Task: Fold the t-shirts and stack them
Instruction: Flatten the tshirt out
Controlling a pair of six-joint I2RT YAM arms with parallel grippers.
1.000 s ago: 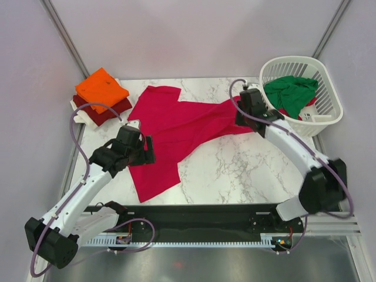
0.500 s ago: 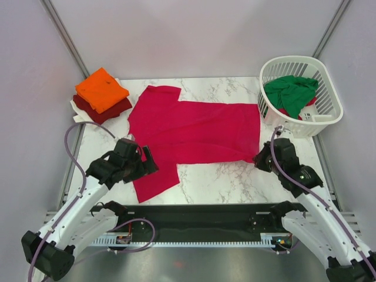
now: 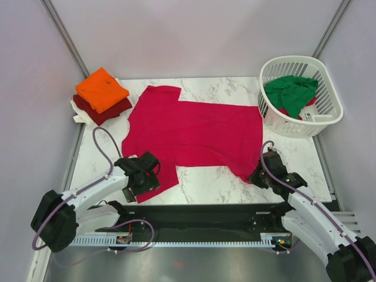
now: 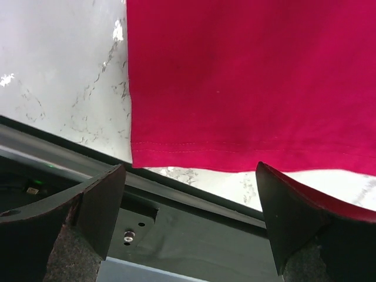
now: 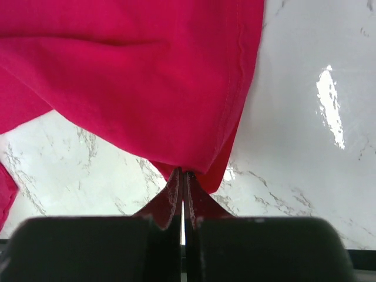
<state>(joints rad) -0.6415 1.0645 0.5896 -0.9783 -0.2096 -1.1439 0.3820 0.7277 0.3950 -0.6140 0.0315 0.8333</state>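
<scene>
Crimson-red t-shirt (image 3: 194, 132) spread flat, mostly smooth; left pincer (image 4: 189, 200) wide, right pincer (image 5: 183, 185) pinching hem corner.

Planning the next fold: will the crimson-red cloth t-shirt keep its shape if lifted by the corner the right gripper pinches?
Probably not: the crimson-red cloth t-shirt drapes and creases near the right gripper, so it would sag. It likely slides over the glossy marble table.

The marble table (image 3: 217, 176) bears a crimson t-shirt (image 3: 194, 126), folded stack (image 3: 101, 97) (orange topmost) and basket (image 3: 282, 123).
</scene>
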